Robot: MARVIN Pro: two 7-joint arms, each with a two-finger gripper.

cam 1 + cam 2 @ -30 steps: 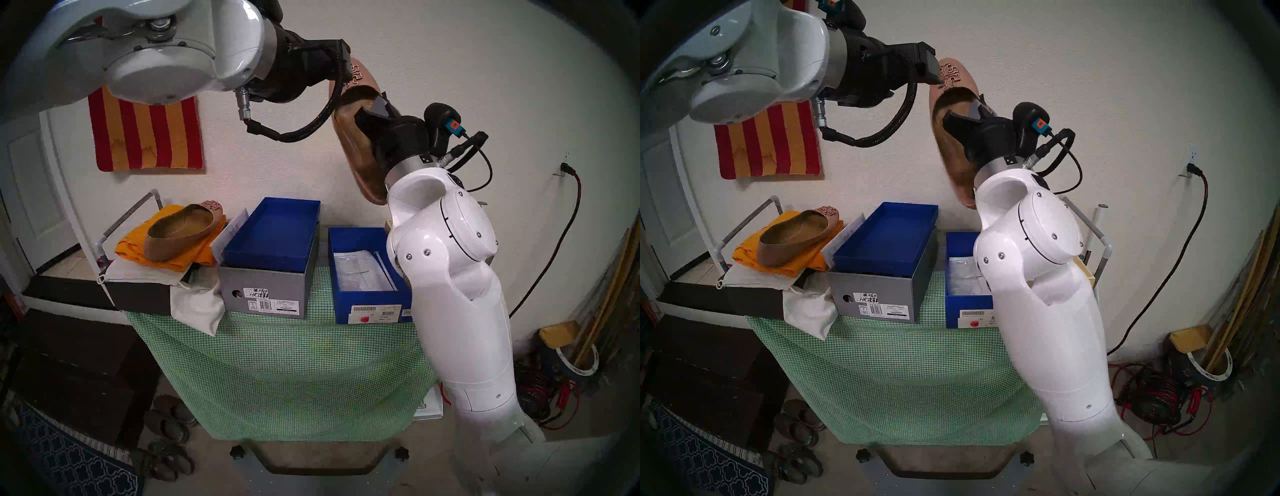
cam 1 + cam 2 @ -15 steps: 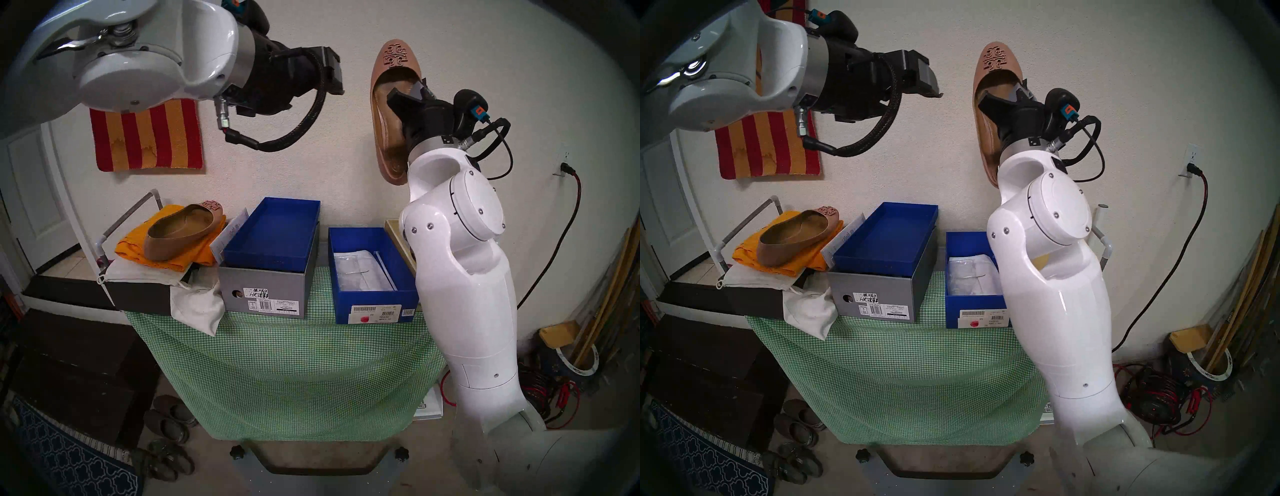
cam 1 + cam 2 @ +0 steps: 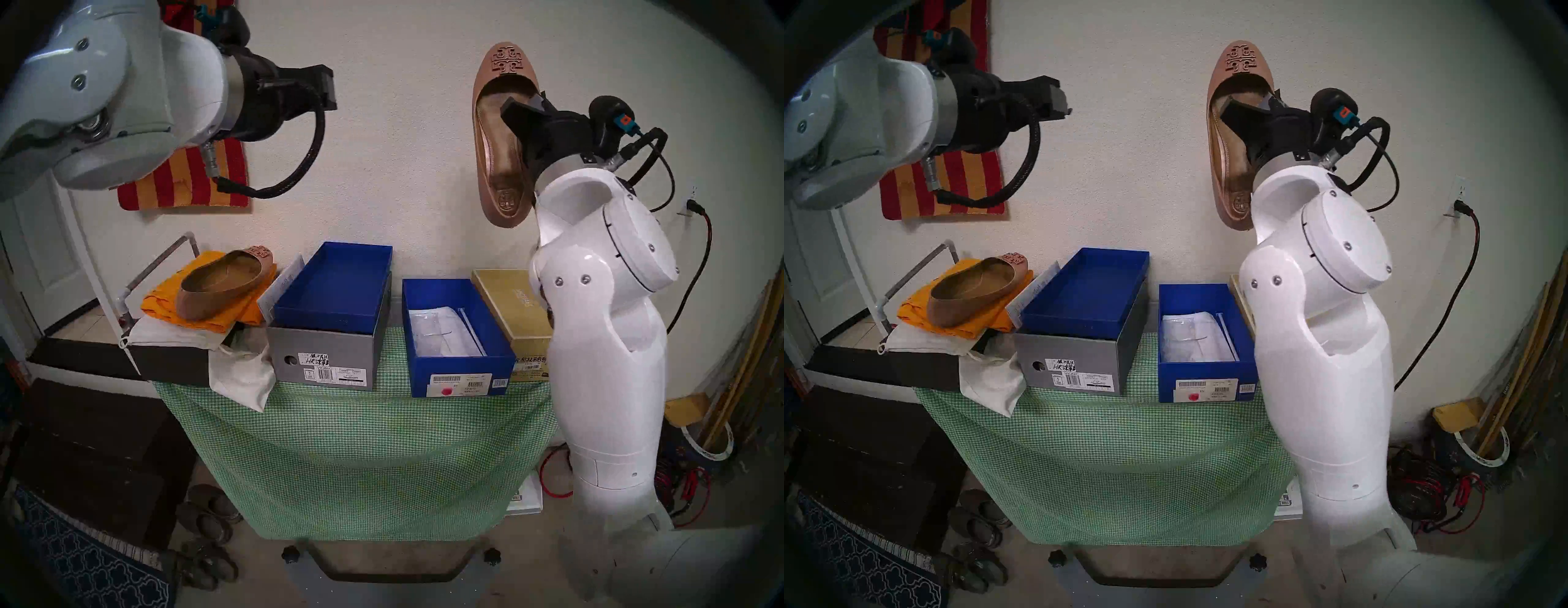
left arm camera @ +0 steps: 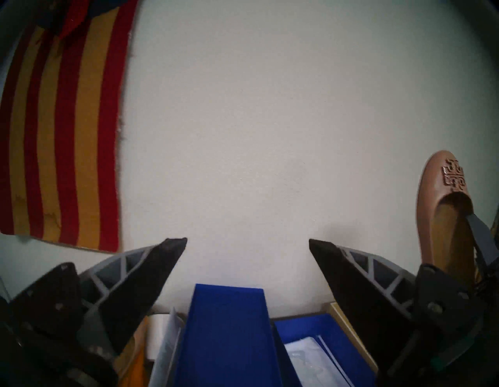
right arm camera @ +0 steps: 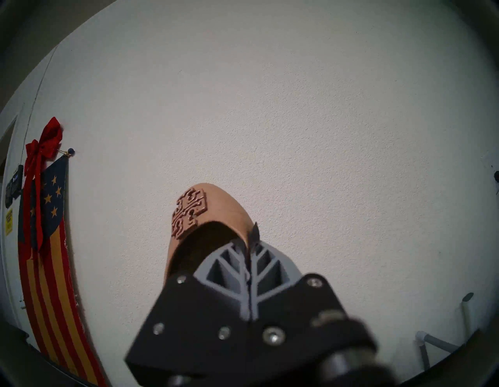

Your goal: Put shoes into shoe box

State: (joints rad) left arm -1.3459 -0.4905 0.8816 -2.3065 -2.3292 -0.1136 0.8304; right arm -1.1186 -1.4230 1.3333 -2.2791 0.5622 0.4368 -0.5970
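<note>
My right gripper (image 3: 536, 98) is shut on the side rim of one tan-pink shoe (image 3: 494, 144), held high against the wall with its toe emblem up. The same shoe (image 5: 216, 216) shows in the right wrist view, pinched between the closed fingers (image 5: 266, 259). The other shoe (image 3: 220, 282) lies on an orange cloth at the table's left. The blue shoe box (image 3: 462, 365) stands open below the held shoe, with white paper inside. My left gripper (image 3: 329, 91) hangs open and empty up at the left, its fingers (image 4: 162, 264) spread wide.
A grey box with a blue tray (image 3: 322, 352) stands left of the shoe box, and a gold box (image 3: 509, 305) stands on its right. A green checked cloth (image 3: 360, 446) covers the table. Dark slippers (image 3: 208, 518) lie on the floor. A striped cloth (image 3: 182, 178) hangs on the wall.
My right gripper has carried the shoe right and slightly up, away from the left gripper. The left arm has drawn back to the left, open and empty.
</note>
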